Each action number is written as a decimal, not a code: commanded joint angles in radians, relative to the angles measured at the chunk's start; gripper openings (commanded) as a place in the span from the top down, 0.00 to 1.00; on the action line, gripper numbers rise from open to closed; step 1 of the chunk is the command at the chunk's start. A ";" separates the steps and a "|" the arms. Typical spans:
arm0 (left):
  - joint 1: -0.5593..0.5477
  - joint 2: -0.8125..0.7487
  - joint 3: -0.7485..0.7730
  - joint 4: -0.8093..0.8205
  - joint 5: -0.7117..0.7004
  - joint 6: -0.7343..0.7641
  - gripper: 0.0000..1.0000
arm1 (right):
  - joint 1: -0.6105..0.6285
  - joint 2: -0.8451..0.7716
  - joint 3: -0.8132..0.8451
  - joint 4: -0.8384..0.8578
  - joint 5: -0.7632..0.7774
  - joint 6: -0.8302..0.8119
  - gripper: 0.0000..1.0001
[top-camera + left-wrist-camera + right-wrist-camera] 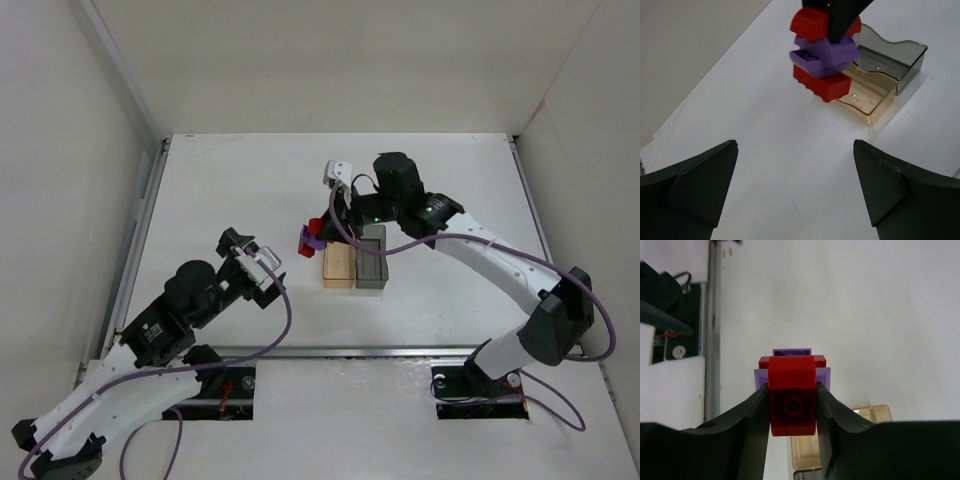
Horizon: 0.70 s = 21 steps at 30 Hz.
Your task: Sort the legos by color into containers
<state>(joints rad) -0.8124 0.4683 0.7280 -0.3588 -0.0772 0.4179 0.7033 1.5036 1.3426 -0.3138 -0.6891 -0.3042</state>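
Observation:
A stack of red and purple legos hangs above the table just left of the tan tray. My right gripper is shut on the stack's top red brick. In the left wrist view the stack shows red, purple, purple, red from top to bottom, in front of the tan tray and the dark grey tray. The grey tray stands right of the tan one. Both trays look empty. My left gripper is open and empty, high over the table, well left of the stack.
White walls enclose the table on the left, back and right. A metal rail runs along the table's left edge. The left arm's base and purple cable lie near the front edge.

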 commanded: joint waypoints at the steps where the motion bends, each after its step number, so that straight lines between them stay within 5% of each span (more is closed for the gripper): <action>1: -0.007 0.081 0.037 0.130 0.097 0.073 0.00 | 0.005 -0.028 -0.011 0.131 -0.135 0.097 1.00; 8: -0.007 0.248 0.059 0.268 0.162 0.097 0.00 | -0.024 -0.071 -0.011 0.150 -0.135 0.106 1.00; 21: -0.007 0.305 -0.055 0.596 0.008 0.216 0.00 | -0.053 -0.017 0.053 0.200 -0.030 0.461 1.00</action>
<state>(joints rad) -0.8124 0.7864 0.7033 0.0895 -0.0315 0.5678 0.6537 1.4857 1.3472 -0.1993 -0.7341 0.0452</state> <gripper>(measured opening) 0.996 0.424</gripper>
